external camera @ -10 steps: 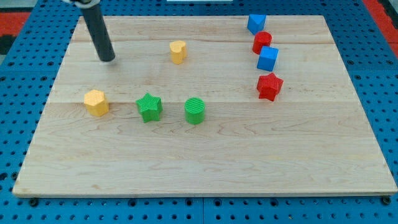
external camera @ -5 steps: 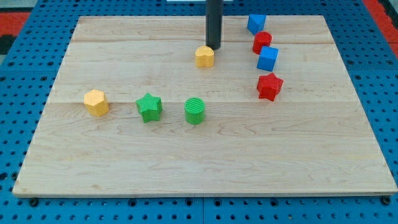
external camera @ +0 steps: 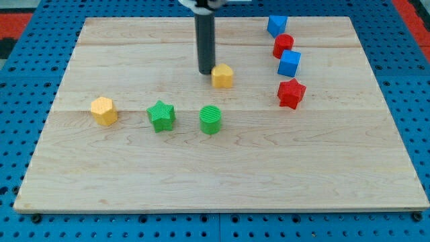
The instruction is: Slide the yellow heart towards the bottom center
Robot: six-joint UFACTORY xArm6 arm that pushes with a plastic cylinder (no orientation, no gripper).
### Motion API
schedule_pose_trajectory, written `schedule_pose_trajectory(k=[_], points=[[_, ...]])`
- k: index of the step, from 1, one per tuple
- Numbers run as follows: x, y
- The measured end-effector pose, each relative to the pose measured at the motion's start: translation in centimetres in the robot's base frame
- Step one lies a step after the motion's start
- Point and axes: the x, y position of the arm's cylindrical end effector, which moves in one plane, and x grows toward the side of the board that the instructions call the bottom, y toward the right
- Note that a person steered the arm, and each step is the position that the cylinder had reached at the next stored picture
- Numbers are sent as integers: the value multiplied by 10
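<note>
A pale wooden board [external camera: 222, 168] lay on a blue pegboard surface [external camera: 20, 134] and filled most of the view. A straight dark rod [external camera: 205, 40] came down from the view's top, a little left of centre, and my tip [external camera: 205, 71] rested on the board in its upper middle part. The arm carried no gripper, so there was nothing to be open or closed; only the rod showed. The yellow heart [external camera: 223, 76] sat just to the view's right of my tip, touching it or very nearly so, in the upper half of the board and close to its middle line. Below it, along a rough row across the middle of the board, stood a yellow hexagon block [external camera: 104, 111] at the view's left, a green star [external camera: 161, 115] beside it, and a green cylinder [external camera: 210, 119] further right, almost under the heart. At the view's upper right four blocks ran down in a loose column: a blue block [external camera: 277, 25] at the top, a red block [external camera: 283, 46] touching it just below, a blue cube [external camera: 289, 63] under that, and a red star [external camera: 291, 93] lowest, slightly apart from the cube
</note>
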Motion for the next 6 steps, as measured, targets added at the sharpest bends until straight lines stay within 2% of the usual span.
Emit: schedule_pose_trajectory(k=[1,2,3,4,5,6], points=[[47,23],[10,14],[-3,31],[28,75],[79,77],[83,82]])
